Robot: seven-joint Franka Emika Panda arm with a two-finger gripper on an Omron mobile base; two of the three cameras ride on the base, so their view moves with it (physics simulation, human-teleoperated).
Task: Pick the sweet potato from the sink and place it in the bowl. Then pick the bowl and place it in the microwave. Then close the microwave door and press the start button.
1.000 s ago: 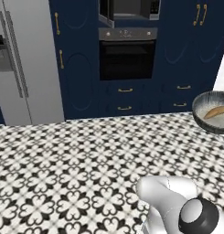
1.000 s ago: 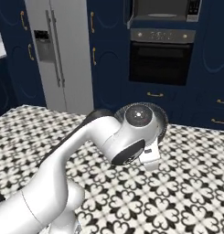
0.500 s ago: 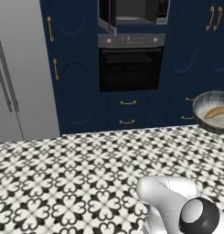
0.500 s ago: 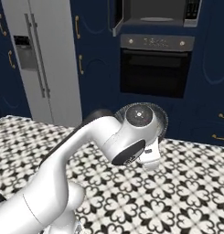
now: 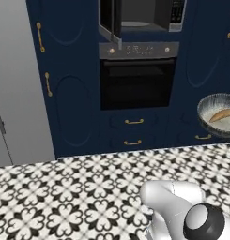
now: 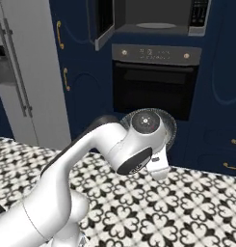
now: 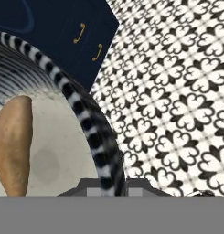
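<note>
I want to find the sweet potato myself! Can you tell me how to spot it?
Look at the navy cabinets with the black oven in the middle. To the oven's right, a round pale bowl with a streaked rim is held up in the air. The sweet potato lies inside it: the one small orange-brown thing there.

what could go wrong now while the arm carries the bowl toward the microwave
The gripper pinches the bowl only at its rim, so it may tip or slip out. The sweet potato lies loose inside and could roll out if the bowl tilts. The microwave door is open, jutting out at the left of the microwave opening; the bowl could clip it or the frame going in.
</note>
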